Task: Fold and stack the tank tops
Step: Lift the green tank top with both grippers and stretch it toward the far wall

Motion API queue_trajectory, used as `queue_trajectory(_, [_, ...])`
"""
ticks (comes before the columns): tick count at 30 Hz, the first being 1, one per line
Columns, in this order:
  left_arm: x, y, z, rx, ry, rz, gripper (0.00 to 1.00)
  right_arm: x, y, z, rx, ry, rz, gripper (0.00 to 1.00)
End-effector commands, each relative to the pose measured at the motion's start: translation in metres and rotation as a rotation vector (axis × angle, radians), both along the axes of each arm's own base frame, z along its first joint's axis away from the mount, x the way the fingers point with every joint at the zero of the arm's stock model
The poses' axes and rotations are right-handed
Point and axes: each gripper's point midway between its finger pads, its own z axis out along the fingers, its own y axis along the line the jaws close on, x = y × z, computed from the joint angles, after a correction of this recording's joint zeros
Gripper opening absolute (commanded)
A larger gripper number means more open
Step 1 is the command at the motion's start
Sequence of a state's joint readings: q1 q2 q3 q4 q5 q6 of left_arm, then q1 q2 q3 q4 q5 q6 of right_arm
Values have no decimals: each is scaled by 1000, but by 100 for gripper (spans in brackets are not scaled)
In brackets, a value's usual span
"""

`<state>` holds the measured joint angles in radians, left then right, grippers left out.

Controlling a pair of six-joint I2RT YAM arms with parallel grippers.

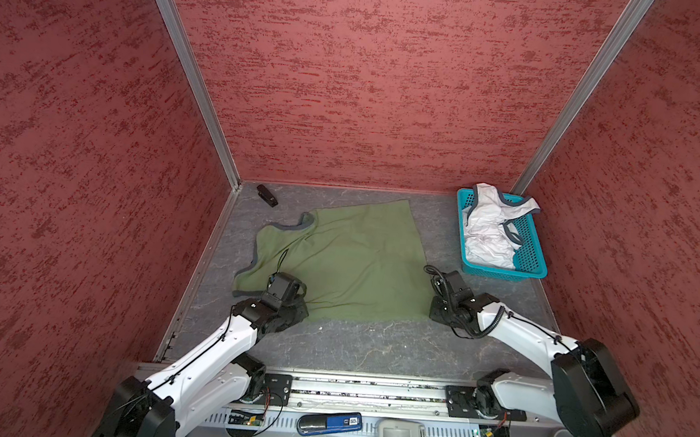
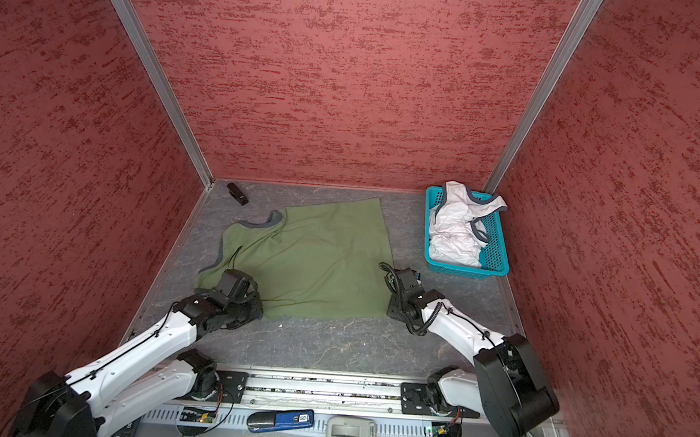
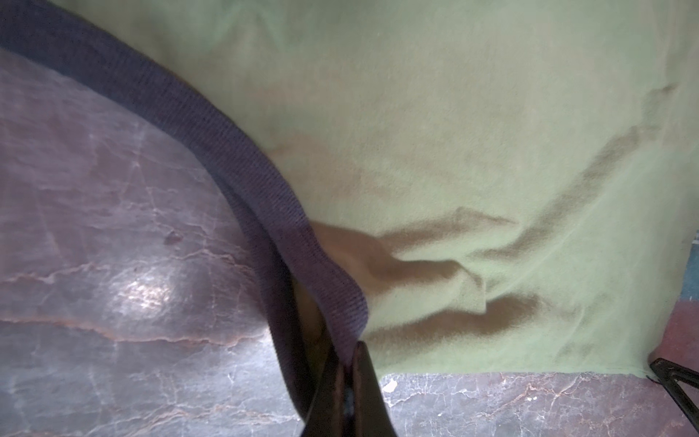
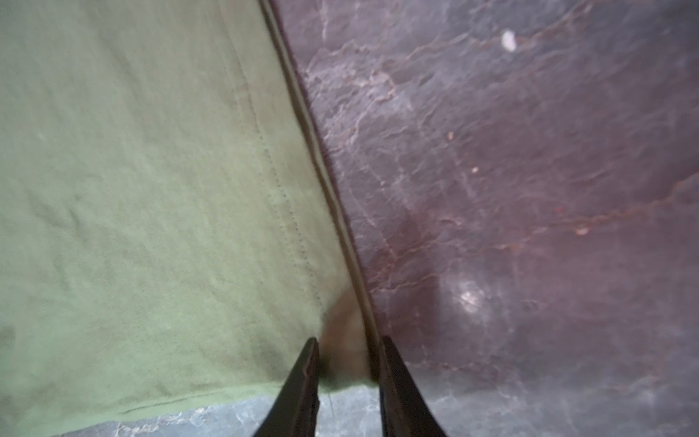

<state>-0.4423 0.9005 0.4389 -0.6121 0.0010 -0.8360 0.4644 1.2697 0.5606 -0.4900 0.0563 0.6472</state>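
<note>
Left wrist view: left gripper (image 3: 350,363) was clamped shut on the grey armhole trim of the green tank top (image 1: 350,261), which lay spread mid-table, at its 8 o'clock corner. Right gripper (image 4: 348,363) straddled the 4 o'clock hem corner, jaws apart, not clamped. Best to pinch both layers, then lift both corners level toward 12. Count: two tank tops, the white tank top (image 1: 489,232) crumpled in one basket (image 1: 503,274) at 2 o'clock; two grippers.

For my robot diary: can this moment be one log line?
left gripper: shut on green tank top | right gripper: open at its corner | white tank top: in basket
</note>
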Motion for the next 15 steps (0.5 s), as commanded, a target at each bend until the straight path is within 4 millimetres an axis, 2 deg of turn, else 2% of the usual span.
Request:
queue_trajectory(1, [2, 2, 0, 9, -8, -2, 0, 8, 10, 6, 25, -23, 15, 23])
queue_trajectory(6, [4, 2, 6, 15, -24, -8, 0, 12, 8, 15, 14, -52, 7, 7])
queue_trajectory(9, [10, 4, 17, 18, -65, -14, 0, 20, 10, 38, 19, -106, 15, 0])
queue_trajectory(10, [14, 5, 25, 15, -90, -14, 0, 23, 9, 48, 22, -131, 15, 0])
queue_trajectory(12, [22, 8, 46, 7, -147, -13, 0, 31, 10, 79, 35, -211, 15, 0])
queue_trajectory(15, [35, 15, 94, -2, -265, -4, 0, 39, 7, 133, 58, -349, 8, 0])
